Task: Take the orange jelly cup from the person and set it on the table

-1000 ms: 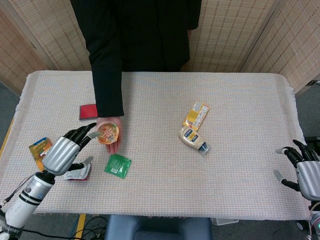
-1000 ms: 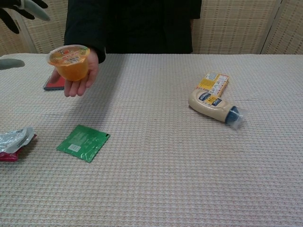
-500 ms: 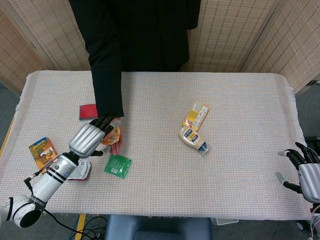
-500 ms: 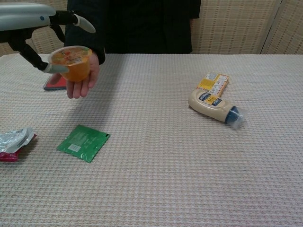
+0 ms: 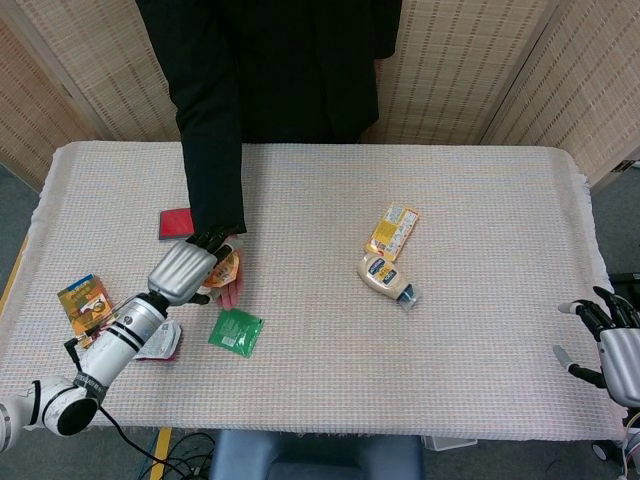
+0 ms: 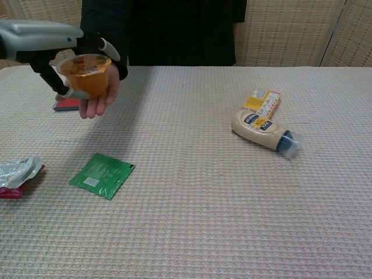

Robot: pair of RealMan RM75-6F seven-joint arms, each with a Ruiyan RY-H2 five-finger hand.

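Observation:
The orange jelly cup [image 6: 86,75] sits upright on the person's open palm [image 6: 100,100] above the table's left side. My left hand [image 6: 40,35] has its fingers curled over the cup's far rim and its thumb against the near left side, so it grips the cup. In the head view the left hand [image 5: 185,268] covers most of the cup [image 5: 228,266]. My right hand [image 5: 610,340] hangs off the table's right front corner with its fingers apart and nothing in it.
A green sachet [image 6: 102,175] lies in front of the person's hand. A silver wrapper [image 6: 17,171] and a snack packet [image 5: 85,300] lie at the left edge, with a red flat item [image 5: 177,222] behind. A mayonnaise bottle [image 6: 261,131] and a yellow box [image 6: 264,100] lie right of centre.
My left hand moved right from beside the cup and closed its fingers and thumb around it. The person's hand stayed in place. My right hand drifted slightly lower.

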